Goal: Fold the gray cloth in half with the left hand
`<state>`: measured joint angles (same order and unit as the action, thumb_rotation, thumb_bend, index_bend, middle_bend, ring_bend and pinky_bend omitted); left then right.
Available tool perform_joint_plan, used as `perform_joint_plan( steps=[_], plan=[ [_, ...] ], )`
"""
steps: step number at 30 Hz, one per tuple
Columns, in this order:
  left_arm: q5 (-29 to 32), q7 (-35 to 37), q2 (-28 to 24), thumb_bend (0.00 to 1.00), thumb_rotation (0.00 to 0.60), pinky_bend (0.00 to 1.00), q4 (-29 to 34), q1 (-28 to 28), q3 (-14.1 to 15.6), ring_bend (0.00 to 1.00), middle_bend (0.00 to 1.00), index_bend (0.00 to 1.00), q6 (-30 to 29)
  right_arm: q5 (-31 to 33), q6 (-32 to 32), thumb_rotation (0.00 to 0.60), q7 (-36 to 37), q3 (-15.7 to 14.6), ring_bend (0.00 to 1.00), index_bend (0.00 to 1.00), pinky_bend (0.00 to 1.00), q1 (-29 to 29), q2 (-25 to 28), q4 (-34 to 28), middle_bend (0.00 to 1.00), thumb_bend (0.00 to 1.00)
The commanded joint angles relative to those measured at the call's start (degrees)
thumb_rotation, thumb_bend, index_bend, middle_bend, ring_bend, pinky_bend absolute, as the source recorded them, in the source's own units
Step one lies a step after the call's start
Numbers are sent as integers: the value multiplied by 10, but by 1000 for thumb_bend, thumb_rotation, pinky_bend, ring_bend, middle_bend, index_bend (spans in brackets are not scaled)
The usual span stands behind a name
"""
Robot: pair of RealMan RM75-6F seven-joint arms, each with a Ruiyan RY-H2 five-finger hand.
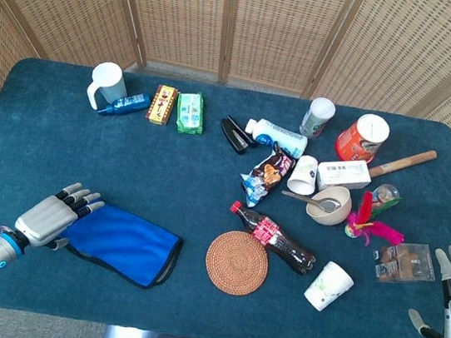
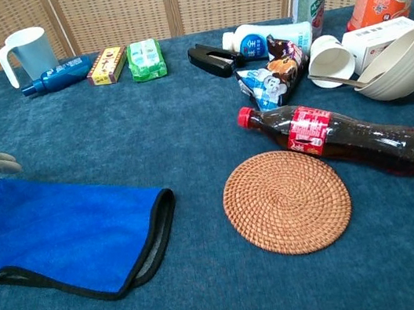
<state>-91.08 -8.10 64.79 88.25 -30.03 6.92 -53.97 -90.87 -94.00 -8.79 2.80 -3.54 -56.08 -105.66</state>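
The cloth (image 1: pixel 124 243), blue with black trim, lies doubled over at the lower left of the table (image 1: pixel 208 175); soft, light and floppy, it is best pinched at its left edge, beside the empty, spread-fingered left hand (image 1: pixel 55 215).

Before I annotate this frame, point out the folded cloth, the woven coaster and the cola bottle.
cloth (image 1: pixel 124 243): head view, middle of its blue top layer.
woven coaster (image 2: pixel 286 201): chest view, centre of the round mat.
cola bottle (image 2: pixel 310 131): chest view, on its red label.
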Motion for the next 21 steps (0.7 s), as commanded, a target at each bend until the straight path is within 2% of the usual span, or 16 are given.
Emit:
perform_joint_plan(
  steps=[1,13,21],
  plan=[
    [3,-5,7,339,600,0,-5,-4,-1,0,0,0,8,1,0,600,0,0,0,0,0,0,0,0,0,0],
    [23,-15,13,338,600,0,-15,1,10,0,0,0,31,1,1,600,-2,0,0,0,0,0,0,-1,0,0],
    [15,14,2,337,600,0,-7,5,8,0,0,0,13,1,1,600,-5,0,0,0,0,0,0,-2,0,0]
  ],
)
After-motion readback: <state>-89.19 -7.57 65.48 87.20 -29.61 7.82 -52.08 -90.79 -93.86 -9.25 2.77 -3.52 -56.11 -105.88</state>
